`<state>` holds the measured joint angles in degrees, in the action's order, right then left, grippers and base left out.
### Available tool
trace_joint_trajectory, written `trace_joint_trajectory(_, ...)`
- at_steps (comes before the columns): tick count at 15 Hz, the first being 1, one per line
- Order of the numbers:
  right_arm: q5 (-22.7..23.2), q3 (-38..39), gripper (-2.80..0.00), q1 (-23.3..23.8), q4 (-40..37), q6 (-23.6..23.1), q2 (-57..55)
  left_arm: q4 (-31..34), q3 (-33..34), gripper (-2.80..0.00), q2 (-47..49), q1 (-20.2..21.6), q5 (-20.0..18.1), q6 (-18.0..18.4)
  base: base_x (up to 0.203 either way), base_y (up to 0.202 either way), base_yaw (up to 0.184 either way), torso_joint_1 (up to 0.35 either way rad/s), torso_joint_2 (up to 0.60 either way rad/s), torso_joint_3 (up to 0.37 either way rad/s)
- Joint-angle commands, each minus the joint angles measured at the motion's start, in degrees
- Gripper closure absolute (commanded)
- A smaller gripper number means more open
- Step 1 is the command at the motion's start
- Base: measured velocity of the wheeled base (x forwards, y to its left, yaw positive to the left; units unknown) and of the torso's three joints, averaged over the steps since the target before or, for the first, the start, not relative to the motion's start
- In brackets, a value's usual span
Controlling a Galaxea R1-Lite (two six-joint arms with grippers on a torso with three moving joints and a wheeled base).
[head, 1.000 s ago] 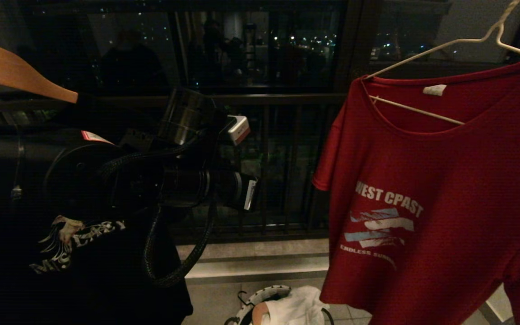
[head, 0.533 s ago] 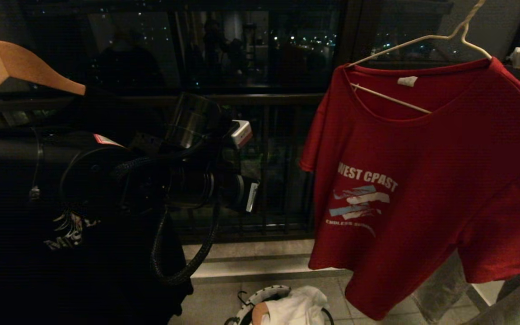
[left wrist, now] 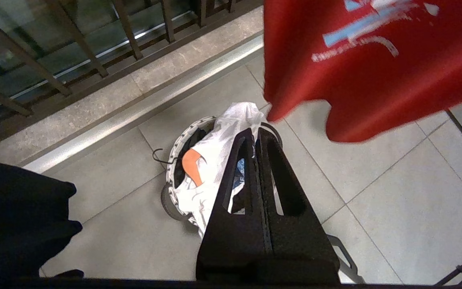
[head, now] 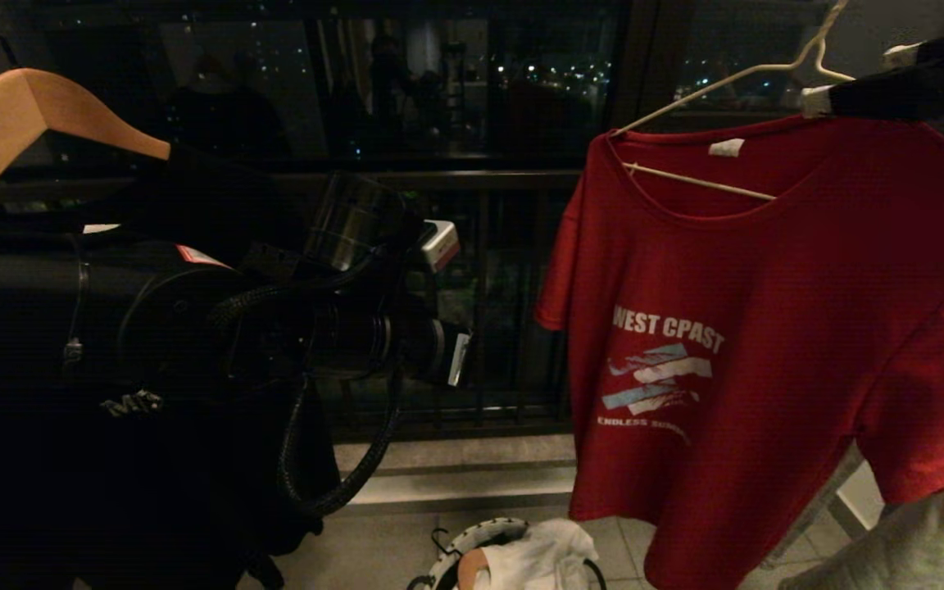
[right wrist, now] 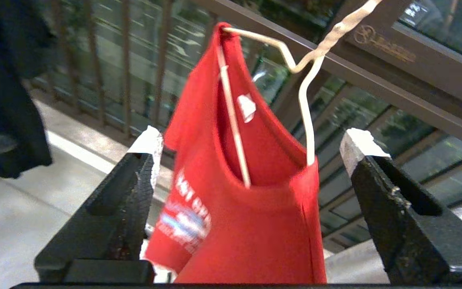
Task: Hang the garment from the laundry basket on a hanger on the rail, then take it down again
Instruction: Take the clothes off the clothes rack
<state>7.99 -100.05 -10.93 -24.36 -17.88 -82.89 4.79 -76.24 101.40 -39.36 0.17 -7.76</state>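
Observation:
The garment (head: 767,328), a red T-shirt, hangs on the cream wire hanger (head: 701,86) at the right of the head view. The hanger's neck runs out of the top of the picture, so the rail is out of view. My right gripper (head: 857,78) is open at the hanger's right shoulder, its white-tipped fingers either side of the wire. The right wrist view shows the garment (right wrist: 255,224) and hanger (right wrist: 307,120) edge-on between the spread jaws. My left gripper (left wrist: 255,130) is shut and empty, pointing down at the laundry basket (left wrist: 183,136) on the floor.
A black T-shirt (head: 111,475) on a wooden hanger (head: 29,115) hangs at the left, behind my left arm. A white T-shirt (head: 537,557) lies in the laundry basket (head: 460,551). Dark balcony railing (head: 505,328) and a stone step (head: 464,483) lie ahead. Grey cloth (head: 931,541) shows at lower right.
The garment and hanger have swung left and moved slightly higher. My right gripper has come into view at the upper right and opened. The wooden hanger has shifted slightly right.

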Motion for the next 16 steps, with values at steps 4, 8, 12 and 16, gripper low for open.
trace_joint_trajectory(4, -1.31, -1.20, 0.00, 0.04, 0.02, -0.22, -3.07, -0.04, 0.02, 0.00, -0.06, -0.01, 0.01, -0.13, 0.000, 0.000, 0.000, 0.000, 0.00, 0.000)
trace_joint_trajectory(8, -1.31, -1.29, 0.00, -0.05, -0.07, -0.40, -3.42, -7.88, 1.89, 0.00, -0.55, -0.18, -0.23, -1.23, 0.000, 0.000, 0.000, 0.000, 0.00, 0.000)
trace_joint_trajectory(12, -1.05, -1.47, 0.00, -0.24, 0.12, -2.19, -4.39, -9.60, -1.02, 0.00, -0.93, -1.03, -0.77, -4.21, 0.000, 0.000, 0.000, 0.000, 0.00, 0.000)
trace_joint_trajectory(16, -1.15, -1.47, 0.00, -1.91, 0.28, -2.51, -4.30, -14.28, -10.55, 0.00, 3.21, -5.90, -0.49, -5.33, 0.000, 0.000, 0.000, 0.000, 0.00, 0.000)
